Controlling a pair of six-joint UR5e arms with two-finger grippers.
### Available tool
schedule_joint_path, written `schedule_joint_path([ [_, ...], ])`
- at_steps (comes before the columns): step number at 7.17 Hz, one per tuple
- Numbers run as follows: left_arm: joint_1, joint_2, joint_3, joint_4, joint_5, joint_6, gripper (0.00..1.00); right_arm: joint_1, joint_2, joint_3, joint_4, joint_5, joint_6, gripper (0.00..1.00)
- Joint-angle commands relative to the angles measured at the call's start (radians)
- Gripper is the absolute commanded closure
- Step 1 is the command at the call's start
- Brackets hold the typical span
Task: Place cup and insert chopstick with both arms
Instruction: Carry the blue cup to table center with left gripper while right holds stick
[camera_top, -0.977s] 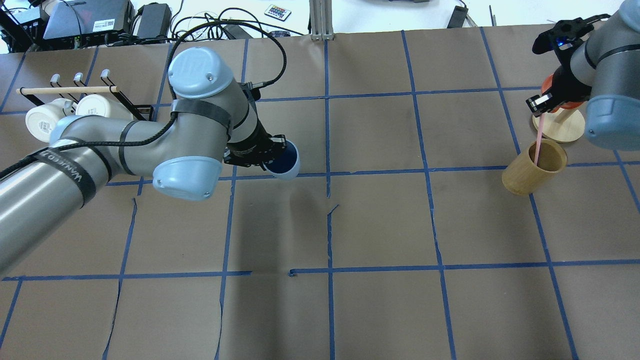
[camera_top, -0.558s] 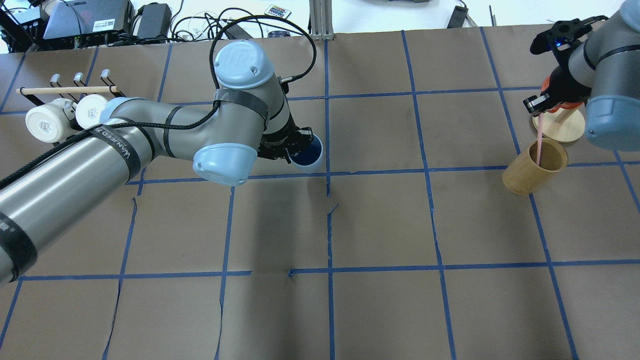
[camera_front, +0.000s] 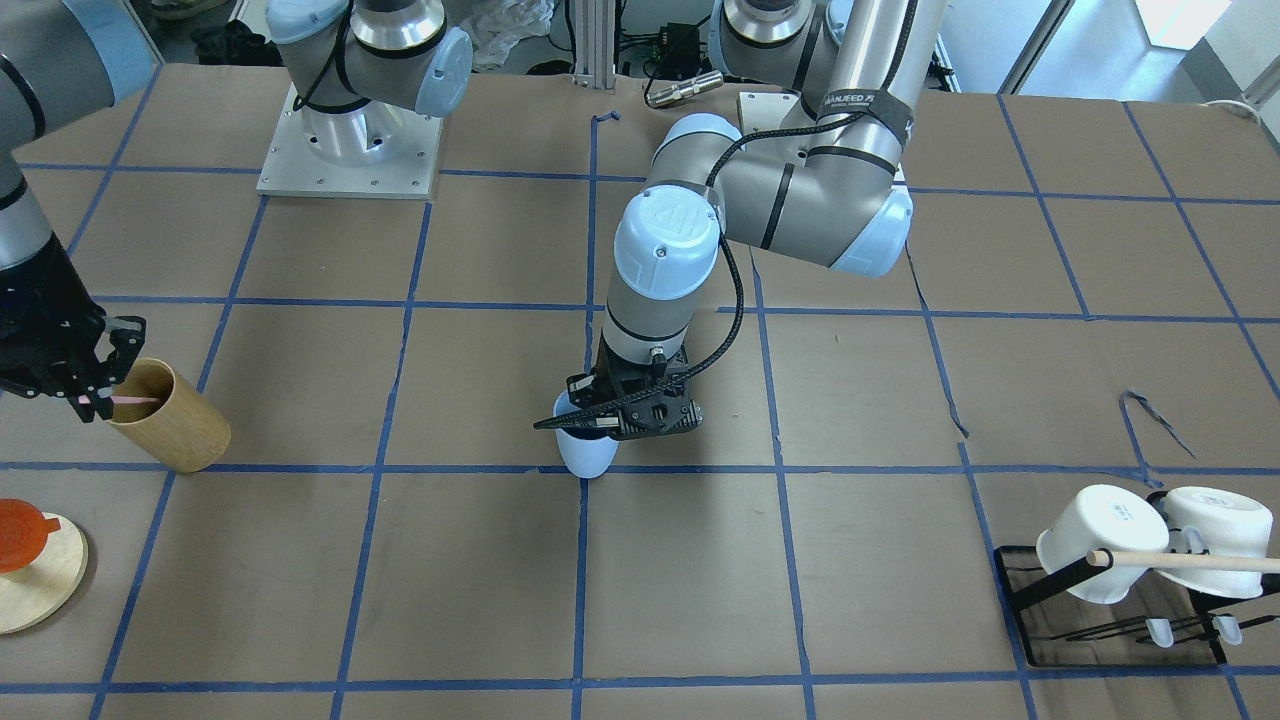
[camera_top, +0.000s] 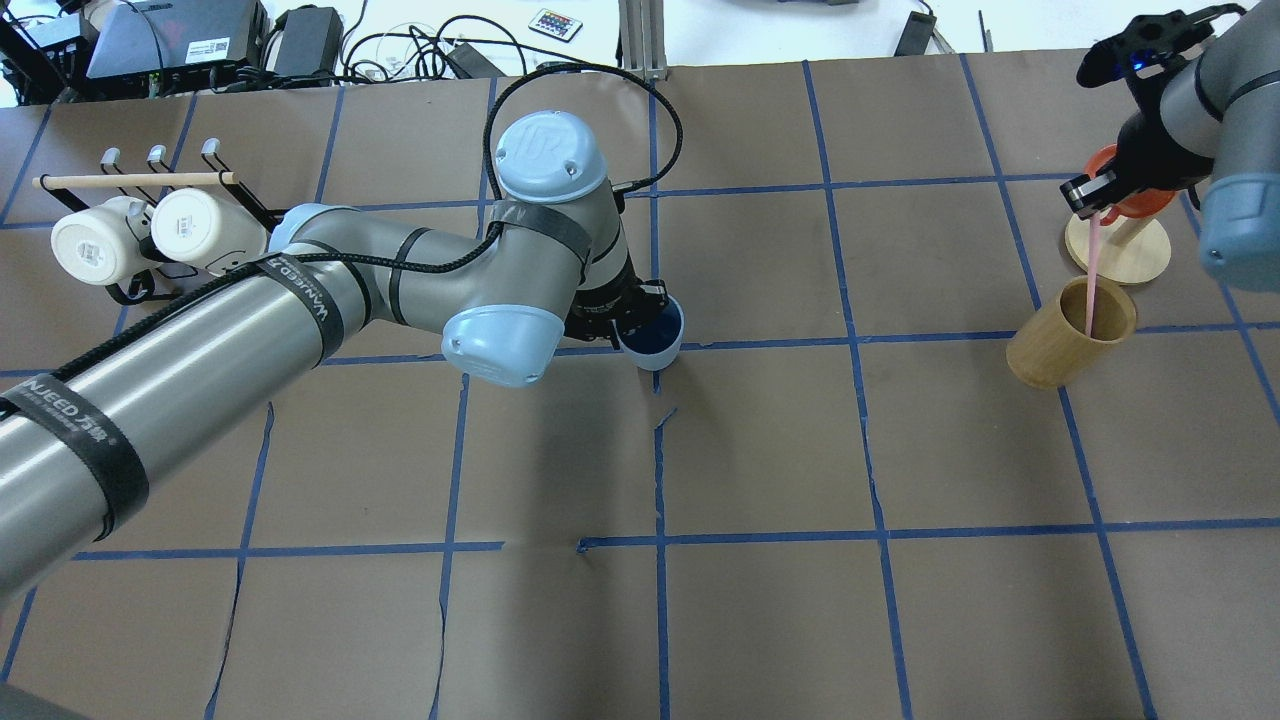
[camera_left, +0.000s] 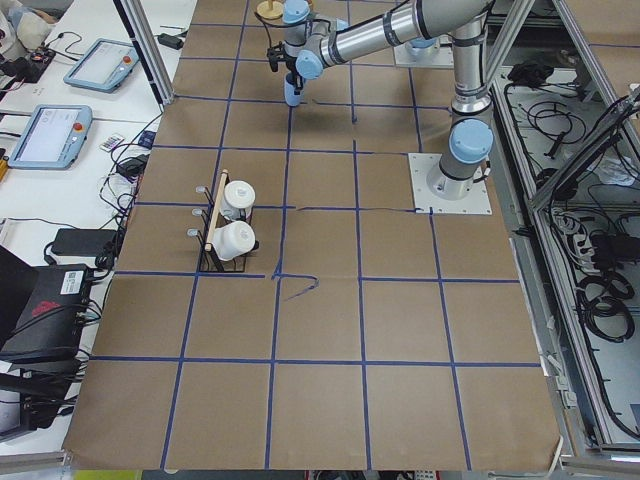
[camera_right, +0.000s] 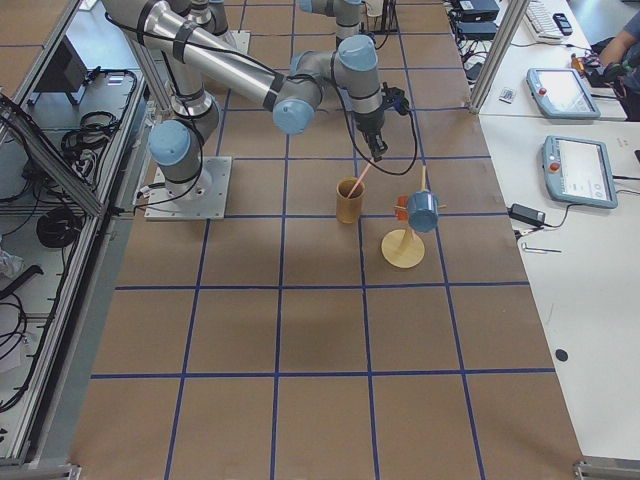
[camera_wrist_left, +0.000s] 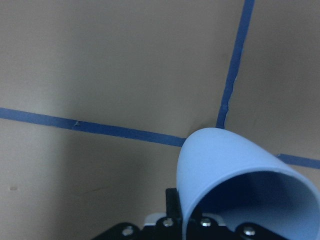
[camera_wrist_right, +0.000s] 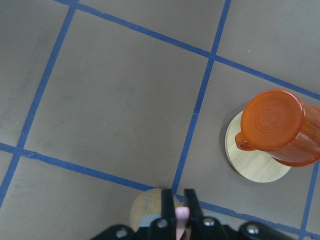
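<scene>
Cup (camera_top: 655, 335) gripped at rim by left end effector (camera_front: 610, 415), clamped on wall, tilted, low over tape crossing near worktop (camera_top: 760, 450) centre; contact with worktop cannot be told. Chopstick (camera_top: 1093, 270) pinched at top by right end effector (camera_top: 1088, 196), lower end inside wooden cylinder (camera_top: 1045, 360), well apart from cup.

Risks judged:
- cup tipped or rolled if released before base sits flat
- cylinder dragged over if chopstick carried sideways before rim cleared
- thin stick swung in grasp, cup mouth missed

Cup interior seen empty; only chopstick seen in cylinder.
</scene>
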Motion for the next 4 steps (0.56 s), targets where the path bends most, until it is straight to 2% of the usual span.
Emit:
schedule_joint_path([
  [1,-0.003,-0.012,0.0,0.0,-0.004,0.001,0.45,-0.001,-0.064,-0.003,0.017,0.04,0.0,1.0],
  [2,-0.003,-0.003,0.003,0.003,0.002,0.016,0.07,0.0,-0.089,-0.006,0.021,0.067,0.0,1.0],
  [3,0.002,0.015,0.008,0.006,0.006,0.037,0.01,0.0,-0.092,-0.033,0.031,0.068,0.002,1.0],
  [4,0.02,0.041,0.032,-0.006,0.009,0.051,0.0,0.005,-0.093,-0.084,0.066,0.069,0.002,1.0],
])
